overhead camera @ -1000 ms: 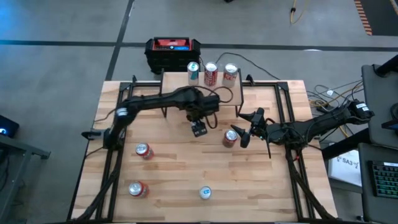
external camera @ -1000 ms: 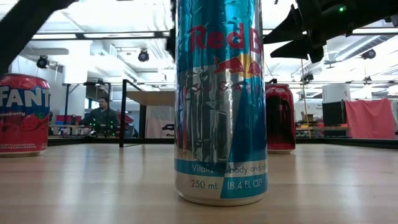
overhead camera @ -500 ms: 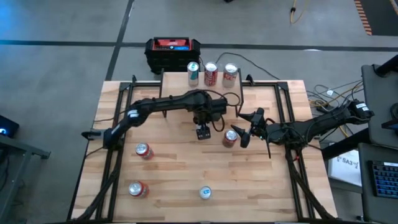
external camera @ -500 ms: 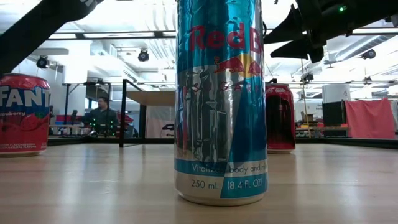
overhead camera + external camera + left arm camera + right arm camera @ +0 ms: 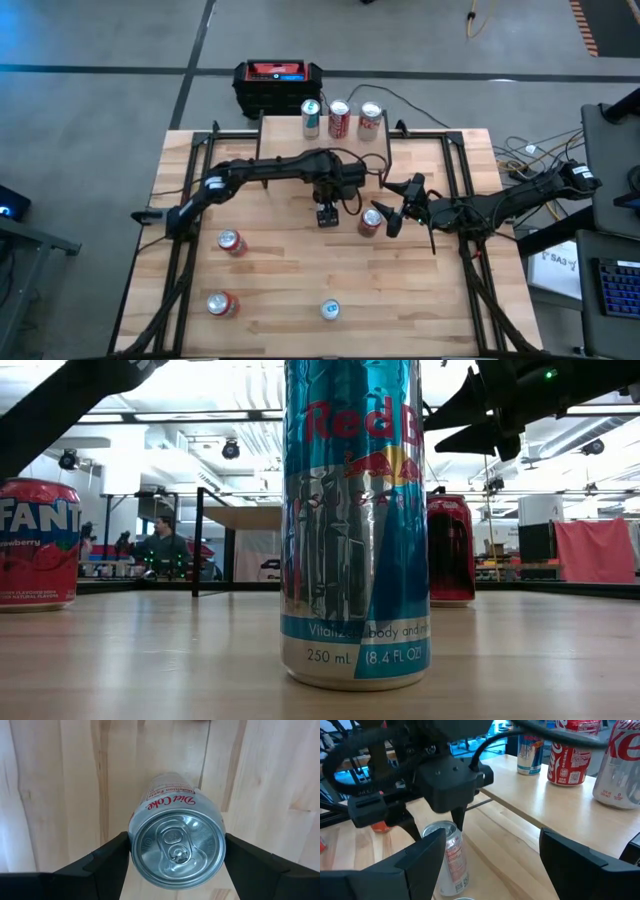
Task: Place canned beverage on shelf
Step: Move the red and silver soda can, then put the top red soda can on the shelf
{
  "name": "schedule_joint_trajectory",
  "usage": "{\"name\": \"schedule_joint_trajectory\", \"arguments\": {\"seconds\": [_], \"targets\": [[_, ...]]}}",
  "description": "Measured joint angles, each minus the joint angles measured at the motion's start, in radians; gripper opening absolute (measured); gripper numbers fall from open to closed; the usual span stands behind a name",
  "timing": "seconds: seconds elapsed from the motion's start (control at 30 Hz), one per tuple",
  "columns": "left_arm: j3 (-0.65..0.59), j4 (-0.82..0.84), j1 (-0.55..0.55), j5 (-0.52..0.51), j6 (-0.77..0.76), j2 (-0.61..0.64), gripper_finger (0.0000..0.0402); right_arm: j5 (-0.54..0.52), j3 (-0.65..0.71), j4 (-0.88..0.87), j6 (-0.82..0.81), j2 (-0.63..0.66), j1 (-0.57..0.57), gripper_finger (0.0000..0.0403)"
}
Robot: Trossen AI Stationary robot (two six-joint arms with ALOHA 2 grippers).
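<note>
Left end effector point(image 5: 175, 851) is over the Diet Coke can point(image 5: 176, 847) mid-surface point(image 5: 280, 285), fingers on either side, lowering it toward the table. Set-down step: next looks like let go of the can on the table, move away. Right end effector point(image 5: 392, 215) half-open, empty, waiting nearby.

The tall blue can point(image 5: 355, 520) says "Red B" and "250 mL". The red can point(image 5: 38, 542) says "FANT". The silver can point(image 5: 177, 842) says "Diet Coke".

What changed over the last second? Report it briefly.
The left gripper, jaws around the Diet Coke can, lowered it toward the table. The right gripper and the three cans on the shelf stayed put.
</note>
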State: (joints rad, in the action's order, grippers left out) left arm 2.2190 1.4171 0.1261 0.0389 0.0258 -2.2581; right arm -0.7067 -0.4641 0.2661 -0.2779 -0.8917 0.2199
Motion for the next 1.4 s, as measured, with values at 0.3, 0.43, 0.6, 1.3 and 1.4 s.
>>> {"name": "schedule_joint_trajectory", "arguments": {"seconds": [0.3,0.43,0.6,1.3,1.4], "targets": [[-0.030,-0.029,0.000,-0.008,0.026,0.000,0.0294,0.000,0.000,0.000,0.000,0.000,0.000,0.0299],[-0.026,-0.029,-0.002,-0.030,0.033,0.000,0.0328,0.000,0.000,0.000,0.000,0.000,0.000,0.0299],[0.002,0.011,-0.003,-0.029,0.019,0.002,0.0372,0.000,0.000,0.000,0.000,0.000,0.000,0.0299],[-0.264,0.154,-0.127,-0.263,-0.462,0.463,0.0386,0.000,0.000,-0.001,0.001,0.000,0.000,0.0299],[-0.456,0.147,-0.166,-0.267,-0.587,0.579,0.0386,0.000,0.000,0.001,0.001,0.000,0.000,0.0299]]}}
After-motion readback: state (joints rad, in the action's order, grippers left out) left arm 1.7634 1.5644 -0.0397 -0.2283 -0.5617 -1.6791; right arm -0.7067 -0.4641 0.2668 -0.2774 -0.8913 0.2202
